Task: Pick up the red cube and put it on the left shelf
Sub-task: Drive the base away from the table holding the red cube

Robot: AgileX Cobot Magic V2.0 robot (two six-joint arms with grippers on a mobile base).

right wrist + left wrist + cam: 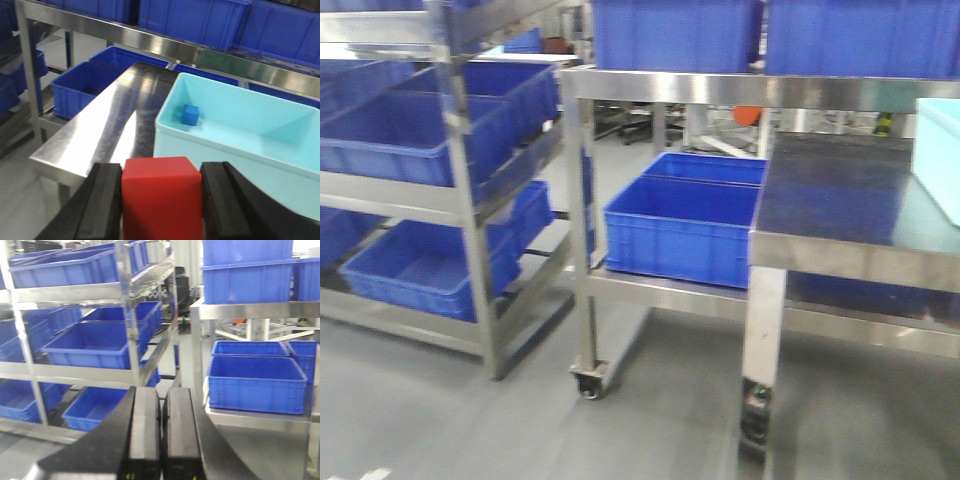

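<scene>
In the right wrist view the red cube [161, 197] fills the gap between my right gripper's [161, 172] two black fingers, which are shut on its sides. It hangs in the air in front of the steel table [107, 127]. My left gripper [161, 395] is shut with nothing in it, its pads nearly touching, and it faces the left shelf [80, 292], a steel rack of blue bins. That left shelf [455, 195] also shows at the left of the front view. Neither gripper appears in the front view.
A light cyan tub [235, 135] holding a small blue cube [190, 114] sits on the steel table [840, 215]. Blue bins [680, 230] rest on the lower level of a wheeled steel cart [590, 380]. More blue bins [257, 382] stand to the right.
</scene>
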